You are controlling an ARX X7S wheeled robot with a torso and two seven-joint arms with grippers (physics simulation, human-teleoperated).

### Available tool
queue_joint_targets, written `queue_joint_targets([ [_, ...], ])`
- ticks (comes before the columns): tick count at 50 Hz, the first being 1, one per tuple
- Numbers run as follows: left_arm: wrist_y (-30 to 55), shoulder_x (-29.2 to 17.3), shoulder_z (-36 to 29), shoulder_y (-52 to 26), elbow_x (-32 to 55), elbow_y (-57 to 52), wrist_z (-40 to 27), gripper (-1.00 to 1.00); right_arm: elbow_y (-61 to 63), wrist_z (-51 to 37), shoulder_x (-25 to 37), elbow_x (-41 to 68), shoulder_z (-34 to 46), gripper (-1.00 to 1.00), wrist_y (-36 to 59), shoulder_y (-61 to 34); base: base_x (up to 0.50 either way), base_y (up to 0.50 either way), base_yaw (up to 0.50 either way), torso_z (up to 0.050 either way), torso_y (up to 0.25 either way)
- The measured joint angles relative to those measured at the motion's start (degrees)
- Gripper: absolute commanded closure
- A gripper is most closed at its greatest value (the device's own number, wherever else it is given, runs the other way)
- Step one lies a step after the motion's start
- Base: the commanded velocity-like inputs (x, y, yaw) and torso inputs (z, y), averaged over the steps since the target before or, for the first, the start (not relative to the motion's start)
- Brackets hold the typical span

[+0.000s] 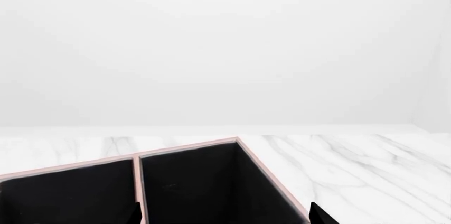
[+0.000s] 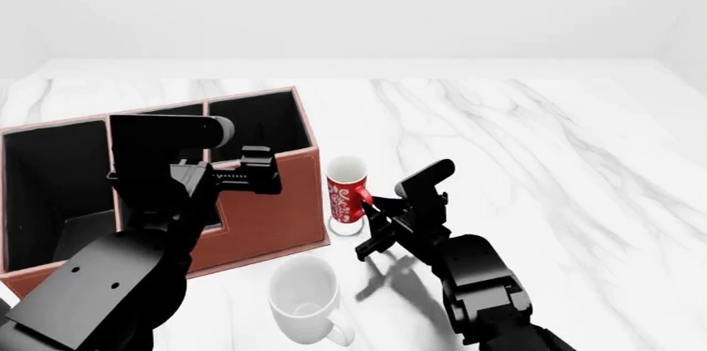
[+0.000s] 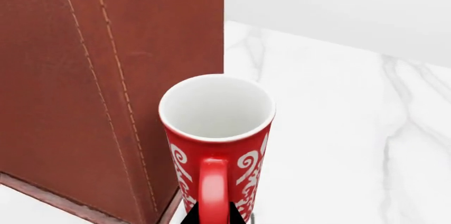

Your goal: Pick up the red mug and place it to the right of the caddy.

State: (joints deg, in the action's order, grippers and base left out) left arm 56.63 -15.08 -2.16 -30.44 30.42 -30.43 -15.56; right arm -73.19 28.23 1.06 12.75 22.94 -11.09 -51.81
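I have the red mug (image 2: 347,194) upright just above the marble bench (image 2: 531,144), just beside the right wall of the caddy (image 2: 271,202), its long axis vertical and its white mouth open to the ceiling. From the right wrist camera the handle (image 3: 213,187) faces straight back at my right pincer (image 2: 377,220), with two dark fingertips showing on either side of its lower end (they look closed narrow around the handle, though I cannot see the contact itself). So I judge the right pincer to be holding the mug by the handle, with the mug's foot just above the bench.

The relation that matters: the mug lies directly ahead of the right pincer and slightly towards the caddy, so it already sits on the correct side of the box. The right arm is clearly the nearer one. My left pincer (image 2: 257,170) hangs over the caddy's rear compartments; in its wrist view only two dark tips at the frame edge show, set well apart, so I read it as wide and empty.

A white mug (image 2: 304,293) stands nearer to me, apart from the red one.
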Motion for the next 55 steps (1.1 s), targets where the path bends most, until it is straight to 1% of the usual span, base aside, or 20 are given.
queue_joint_targets([
  [15, 0.7, -0.35, 0.22, 0.05, 0.93, -0.94, -0.53, -1.0, -1.81, -1.19, -0.69, -1.03, 0.56, 1.0, 1.15, -0.49, 0.0, 0.0, 0.0, 0.0, 0.001],
  [29, 0.55, -0.64, 0.2, 0.39, 1.39, -1.18, -0.83, -1.0, -1.75, -3.63, -0.86, -0.99, 0.41, 1.0, 6.06, -1.38, 0.0, 0.0, 0.0, 0.0, 0.001],
  [30, 0.53, -0.66, 0.21, 0.41, 1.42, -1.17, -0.84, -1.0, -1.65, -3.72, -0.87, -0.81, 0.29, -1.0, 6.43, -1.46, 0.0, 0.0, 0.0, 0.0, 0.0],
  [44, 0.17, -0.9, 0.32, 0.64, 1.88, -1.06, -1.0, -1.0, -1.75, -4.55, -0.94, -1.65, -2.19, -1.0, 9.1, -2.0, 0.0, 0.0, 0.0, 0.0, 0.0],
  [52, -0.02, -0.99, 0.39, 0.74, 2.21, -0.89, -1.04, -1.0, -1.55, -3.02, -0.63, -2.27, -4.22, -1.0, 9.73, -1.86, 0.0, 0.0, 0.0, 0.0, 0.0],
  [55, -0.13, -1.04, 0.44, 0.79, 2.33, -0.79, -1.04, -1.0, 2.75, -2.43, 0.38, -1.75, -5.03, -1.0, 12.29, 0.27, 0.0, 0.0, 0.0, 0.0, 0.0],
])
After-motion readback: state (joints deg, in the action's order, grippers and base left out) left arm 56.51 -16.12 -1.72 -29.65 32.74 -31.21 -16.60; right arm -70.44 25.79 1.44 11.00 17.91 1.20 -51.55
